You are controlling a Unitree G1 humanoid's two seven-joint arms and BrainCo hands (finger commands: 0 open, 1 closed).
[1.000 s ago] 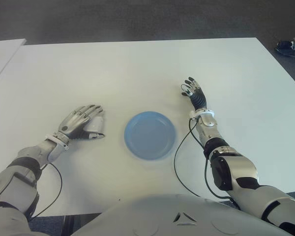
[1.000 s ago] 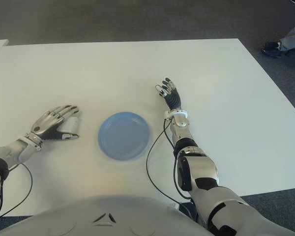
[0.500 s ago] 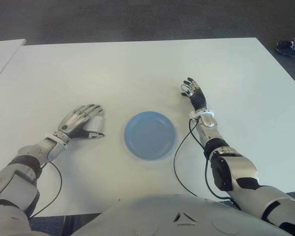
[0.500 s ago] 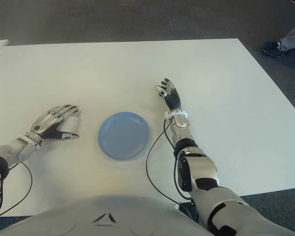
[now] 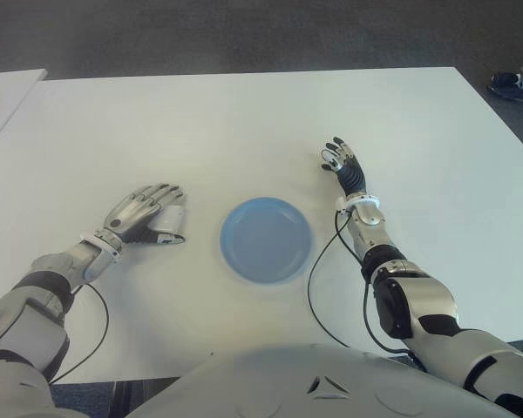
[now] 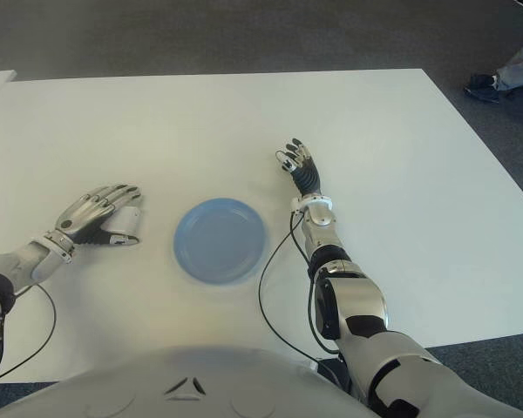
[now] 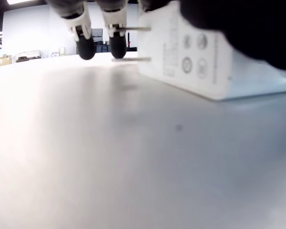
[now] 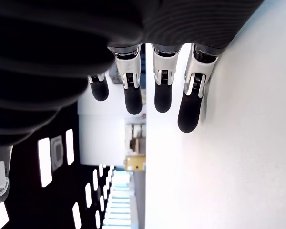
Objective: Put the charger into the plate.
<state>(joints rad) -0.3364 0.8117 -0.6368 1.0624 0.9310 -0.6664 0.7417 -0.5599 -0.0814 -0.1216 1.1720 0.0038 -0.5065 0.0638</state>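
Note:
A white charger [image 5: 167, 225] sits left of the blue plate [image 5: 267, 239] on the white table [image 5: 244, 131]. My left hand [image 5: 144, 212] covers it, fingers laid over its top and the thumb against its side. In the left wrist view the charger [image 7: 200, 62] is low at the table surface with its two metal prongs pointing out toward my fingertips [image 7: 86, 47]. The plate holds nothing. My right hand [image 5: 341, 162] shows to the right of the plate with its fingers [image 8: 188, 109] stretched out and nothing in them.
A black cable [image 5: 316, 287] loops on the table between the plate and my right forearm. A second white table edge [image 5: 4, 91] shows at the far left. A person's shoe [image 5: 508, 82] is on the floor past the far right corner.
My left hand and the charger under it have not moved from their place. The right hand and the plate have not moved.

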